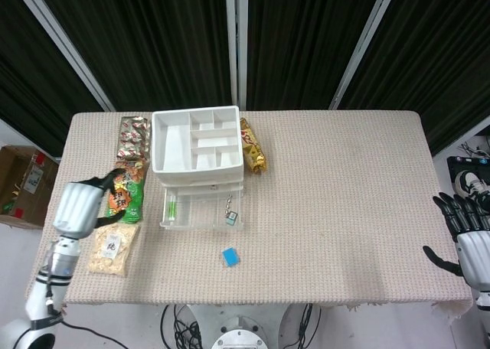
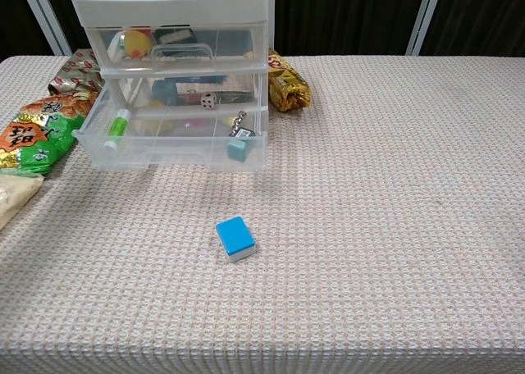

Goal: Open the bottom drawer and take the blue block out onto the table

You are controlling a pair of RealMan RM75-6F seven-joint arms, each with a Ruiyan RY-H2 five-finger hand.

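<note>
Here, bottom drawer point(image 2: 176, 148) open, holding keychain point(image 2: 239, 142), blue block point(image 2: 235, 238) on table point(image 2: 394, 193), left robot hand point(image 1: 80, 205) empty, right robot hand point(image 1: 463, 234) spread, empty.

Your workspace — a dark, curtained corner

You face black pleated curtains point(image 1: 161, 35) split by white poles point(image 1: 237, 43); the table point(image 1: 344, 196) wears a beige woven cloth — a cardboard box point(image 1: 23, 184) sits on the pale floor.

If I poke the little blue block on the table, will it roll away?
Probably not. The blue block looks boxy with flat faces and lies flat on the woven tablecloth, so it would likely slide a bit or just stop. It looks stiff and small, so it is probably light. The bumpy cloth may grip it.
</note>
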